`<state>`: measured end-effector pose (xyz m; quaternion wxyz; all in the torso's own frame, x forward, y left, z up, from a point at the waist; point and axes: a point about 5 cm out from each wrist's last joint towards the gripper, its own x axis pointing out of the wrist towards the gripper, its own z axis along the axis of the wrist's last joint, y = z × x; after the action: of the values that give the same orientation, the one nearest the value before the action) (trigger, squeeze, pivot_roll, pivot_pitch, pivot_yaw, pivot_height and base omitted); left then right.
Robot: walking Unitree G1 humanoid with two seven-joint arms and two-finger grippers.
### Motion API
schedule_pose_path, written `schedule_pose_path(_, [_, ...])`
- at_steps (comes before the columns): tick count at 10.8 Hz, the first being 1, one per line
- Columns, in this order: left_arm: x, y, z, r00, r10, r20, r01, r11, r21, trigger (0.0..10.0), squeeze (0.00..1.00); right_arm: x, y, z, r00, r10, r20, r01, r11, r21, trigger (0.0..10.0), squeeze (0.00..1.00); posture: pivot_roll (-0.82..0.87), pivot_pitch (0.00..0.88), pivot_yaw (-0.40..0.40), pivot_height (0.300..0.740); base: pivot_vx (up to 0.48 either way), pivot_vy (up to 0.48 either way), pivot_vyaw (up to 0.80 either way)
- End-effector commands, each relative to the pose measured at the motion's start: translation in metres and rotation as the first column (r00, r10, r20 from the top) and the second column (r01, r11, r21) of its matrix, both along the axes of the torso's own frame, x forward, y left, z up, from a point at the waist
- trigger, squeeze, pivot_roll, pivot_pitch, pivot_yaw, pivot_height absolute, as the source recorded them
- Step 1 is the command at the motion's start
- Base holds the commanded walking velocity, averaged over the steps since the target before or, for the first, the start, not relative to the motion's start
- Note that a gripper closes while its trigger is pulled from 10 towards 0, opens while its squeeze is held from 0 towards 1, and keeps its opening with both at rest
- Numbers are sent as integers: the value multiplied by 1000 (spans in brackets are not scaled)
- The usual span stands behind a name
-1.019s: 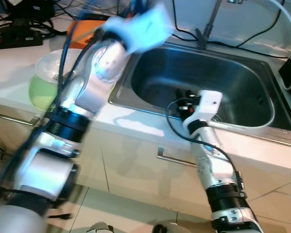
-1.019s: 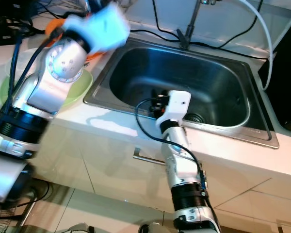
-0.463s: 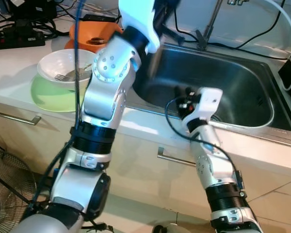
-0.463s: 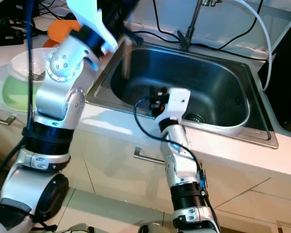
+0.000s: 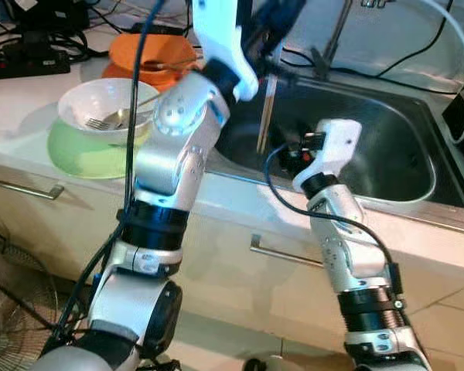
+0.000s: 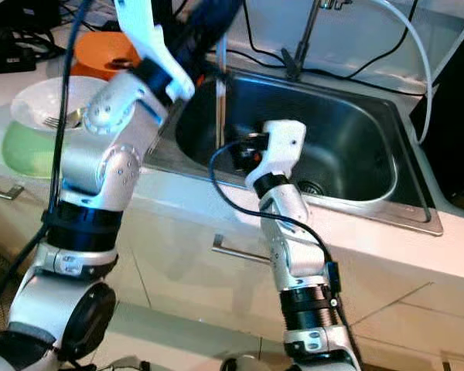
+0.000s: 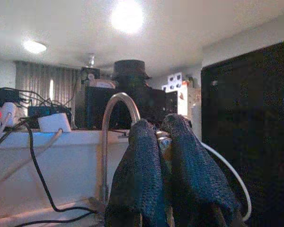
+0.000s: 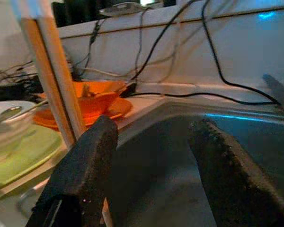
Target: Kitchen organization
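The left gripper is raised above the left rim of the stainless steel sink basin, its two black fingers pressed together on a pair of pale wooden chopsticks. The two sticks hang nearly upright from the fingers, their lower ends down inside the sink close to its left wall. In the right wrist view the same two sticks stand side by side just beside one of that gripper's fingers.

The right gripper is held above the sink, its two black fingers spread well apart with nothing between them.

On the white countertop to the left of the sink stand two stacks of dishes. Nearer the front edge, one white bowl sits on one pale green plate; the bowl holds one metal fork and one metal spoon. Behind it, toward the back edge, one orange bowl rests on one orange plate. Black cables lie along the back of the counter, and one tap rises behind the sink.
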<state>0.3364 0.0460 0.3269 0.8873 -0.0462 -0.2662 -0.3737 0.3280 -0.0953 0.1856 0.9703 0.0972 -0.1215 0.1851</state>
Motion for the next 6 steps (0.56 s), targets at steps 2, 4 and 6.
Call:
schedule_pose_path(2, [-1,2,-1,1000,-26,-6,26,999,41,10000,0,1,-12,9,1000,-12,22,13,1000,-16,10000,1000,-26,43,-79,719,0,0,0])
schedule_pose_path(4, [1,6,-3,1000,-13,-2,13,997,82,10000,0,3,-27,10,998,-64,22,65,996,-54,10000,0,-28,43,-75,719,0,0,0])
schedule_pose_path(6, [4,9,-7,1000,3,-12,-2,995,95,10000,0,-1,-26,13,1000,17,14,-17,999,-35,10000,0,-28,45,-74,719,0,0,0])
